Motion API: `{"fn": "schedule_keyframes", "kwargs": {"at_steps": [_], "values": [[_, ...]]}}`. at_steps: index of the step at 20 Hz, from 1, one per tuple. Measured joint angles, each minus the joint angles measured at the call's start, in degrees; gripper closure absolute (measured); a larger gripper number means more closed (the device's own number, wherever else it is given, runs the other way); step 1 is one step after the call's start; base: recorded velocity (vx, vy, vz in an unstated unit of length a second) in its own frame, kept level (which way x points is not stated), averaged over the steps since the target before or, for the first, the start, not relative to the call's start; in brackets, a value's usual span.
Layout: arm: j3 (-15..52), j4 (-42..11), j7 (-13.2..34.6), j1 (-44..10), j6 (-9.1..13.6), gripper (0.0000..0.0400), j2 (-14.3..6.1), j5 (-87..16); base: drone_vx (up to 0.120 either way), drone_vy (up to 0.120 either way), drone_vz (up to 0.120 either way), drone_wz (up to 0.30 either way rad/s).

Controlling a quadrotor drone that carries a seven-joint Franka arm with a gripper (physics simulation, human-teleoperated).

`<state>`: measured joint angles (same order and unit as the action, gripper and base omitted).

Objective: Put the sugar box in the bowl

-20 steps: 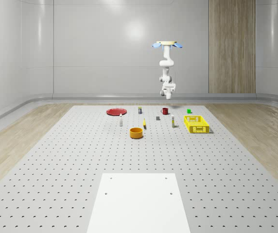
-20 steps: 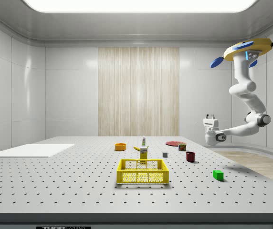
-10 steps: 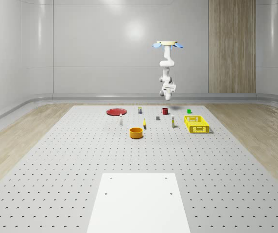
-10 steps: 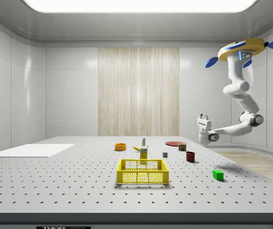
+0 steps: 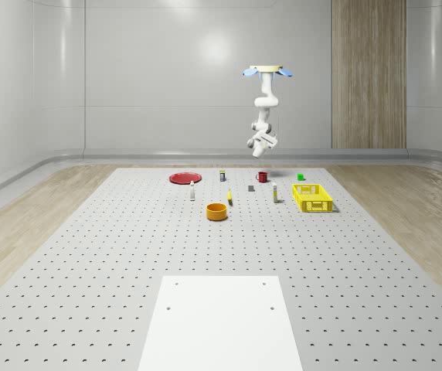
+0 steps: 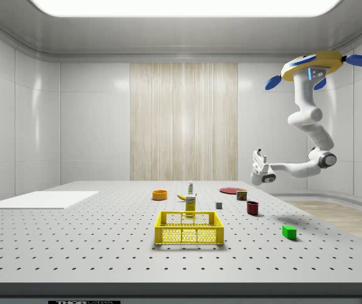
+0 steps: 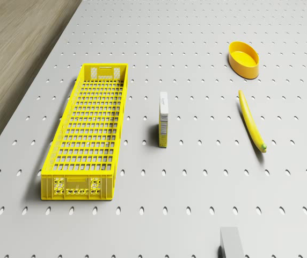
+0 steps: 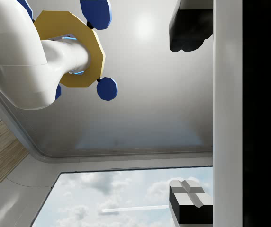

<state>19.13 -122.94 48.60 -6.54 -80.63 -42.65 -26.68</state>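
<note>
While the drone [image 6: 312,66] hovers high at the side view's upper right, its spread, empty pincer [image 6: 258,156] points upward — a rushed descent could topple the upright white-and-yellow sugar box [image 7: 164,119].

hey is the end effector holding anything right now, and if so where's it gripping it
Nothing is held. The end effector hangs in the air, pointing upward, with open fingers, under the hovering drone. The sugar box stands untouched on the table, beside the yellow crate.
</note>
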Motion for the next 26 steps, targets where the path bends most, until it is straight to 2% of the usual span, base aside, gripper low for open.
{"fn": "schedule_keyframes", "kwargs": {"at_steps": [3, 7, 10, 13, 16, 19, 22, 26], "values": [[9.7, -6.3, 2.9, -3.6, -0.7, 0.0, -1.4, -14.9, 0.053, 0.0, -0.12, 0.0], [24.3, -20.3, 10.0, -11.1, -1.0, 0.0, -4.5, -40.3, 0.0, 0.0, -0.12, 0.0], [33.6, -30.6, 17.6, -19.3, 1.2, 0.0, -7.0, -58.6, 0.0, 0.0, -0.12, 0.0], [40.4, -37.2, 24.9, -28.7, 5.1, 0.0, -9.3, -71.9, 0.0, 0.0, -0.12, 0.0], [45.0, -40.5, 30.6, -36.9, 8.9, 0.0, -11.4, -79.8, 0.0, 0.0, -0.12, 0.0], [48.0, -42.0, 34.6, -42.8, 11.6, 0.0, -13.2, -83.9, 0.013, 0.0, -0.12, 0.0], [49.9, -42.6, 37.2, -46.8, 13.1, 0.0, -14.8, -85.9, 0.12, 0.0, -0.12, 0.0], [51.5, -42.9, 39.3, -50.0, 13.8, 0.0, -16.6, -86.9, 0.12, 0.0, -0.12, 0.0]]}}
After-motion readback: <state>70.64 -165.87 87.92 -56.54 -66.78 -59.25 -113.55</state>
